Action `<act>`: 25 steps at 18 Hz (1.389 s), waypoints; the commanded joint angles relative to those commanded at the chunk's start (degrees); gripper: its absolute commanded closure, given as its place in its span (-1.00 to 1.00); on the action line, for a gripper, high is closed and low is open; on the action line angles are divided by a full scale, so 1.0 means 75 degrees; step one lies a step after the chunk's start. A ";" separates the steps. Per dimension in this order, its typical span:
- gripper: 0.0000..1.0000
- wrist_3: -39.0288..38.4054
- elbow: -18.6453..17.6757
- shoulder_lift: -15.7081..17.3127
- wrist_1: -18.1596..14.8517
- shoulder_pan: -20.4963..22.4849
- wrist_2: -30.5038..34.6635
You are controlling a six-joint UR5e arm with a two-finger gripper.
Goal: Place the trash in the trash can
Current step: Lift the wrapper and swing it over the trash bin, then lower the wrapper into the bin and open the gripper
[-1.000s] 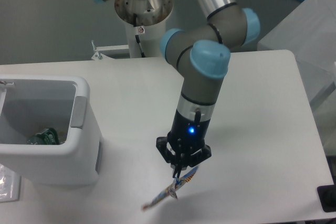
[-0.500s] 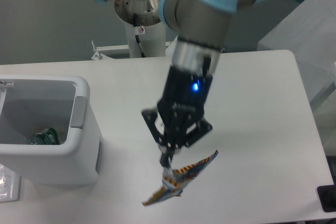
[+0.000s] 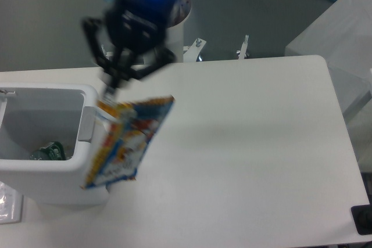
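The gripper (image 3: 110, 88), fingers clamped on the snack wrapper (image 3: 125, 140) hanging over the right rim of the trash can (image 3: 87, 161), must next carry it leftward above the opening, then release

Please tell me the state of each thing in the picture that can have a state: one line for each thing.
gripper: shut on the snack wrapper, raised beside the bin's right wall.
snack wrapper: hanging in the air, not yet in the bin.
trash can: upright, open at the top.
bottle: lying inside the trash can.
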 joint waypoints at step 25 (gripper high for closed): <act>0.86 0.0059 -0.2134 -0.0104 0.0035 -0.1174 0.0082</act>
